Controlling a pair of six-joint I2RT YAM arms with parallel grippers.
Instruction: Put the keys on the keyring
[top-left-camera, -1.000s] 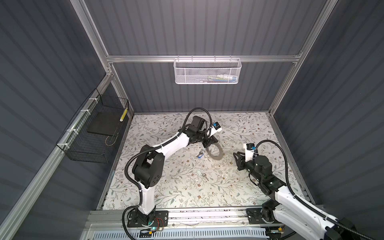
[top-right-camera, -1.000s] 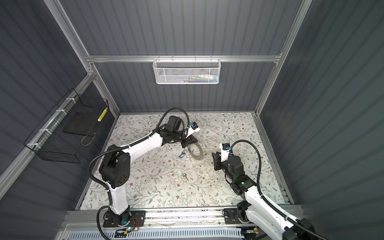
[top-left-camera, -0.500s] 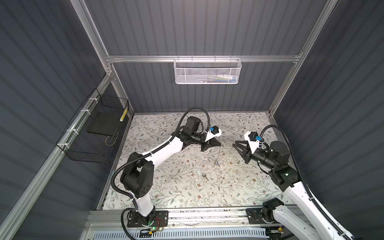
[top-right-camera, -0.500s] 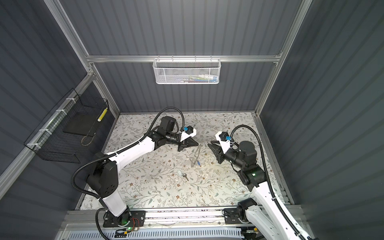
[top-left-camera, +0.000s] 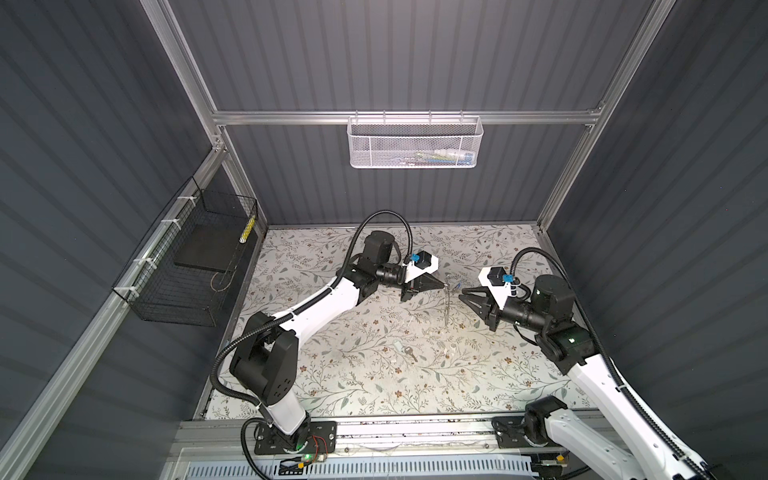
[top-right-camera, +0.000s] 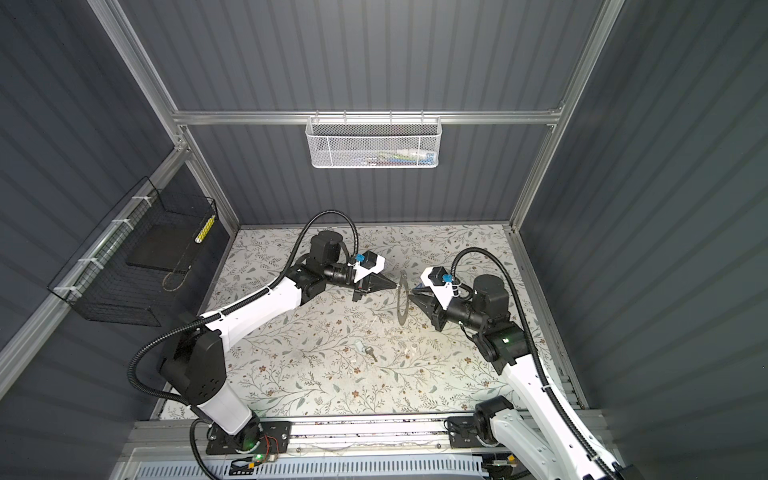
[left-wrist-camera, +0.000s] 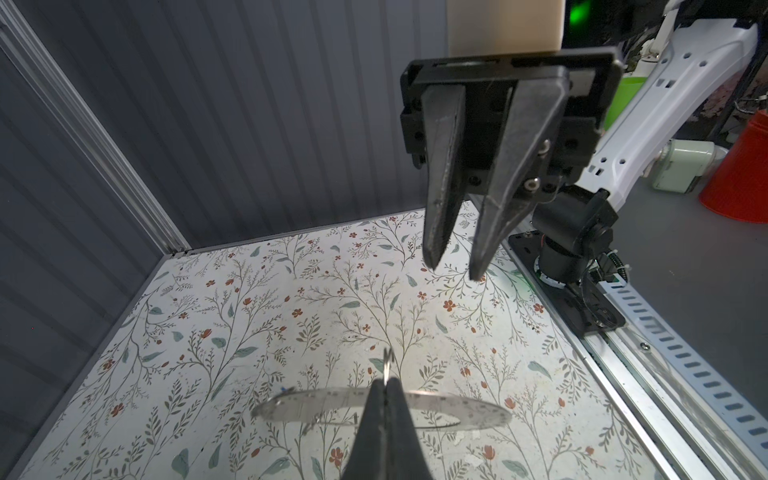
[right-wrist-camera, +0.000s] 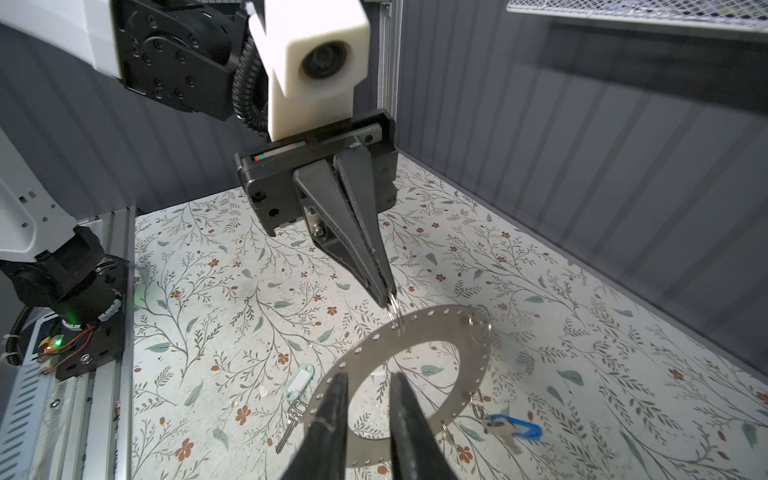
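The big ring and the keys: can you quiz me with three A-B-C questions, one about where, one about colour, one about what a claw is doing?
1. Where is the white-headed key? A) flat on the table B) in a wall basket C) between gripper fingers
2. What colour is the head of the hanging key by the keyring? A) red B) blue C) yellow
3. The left gripper is A) wide open B) shut on nothing C) shut on the keyring's small loop

Answers: 1 A, it lies on the floral top, away from both arms. 2 B, its head is bright blue. 3 C, its tips pinch the loop and the ring hangs below.
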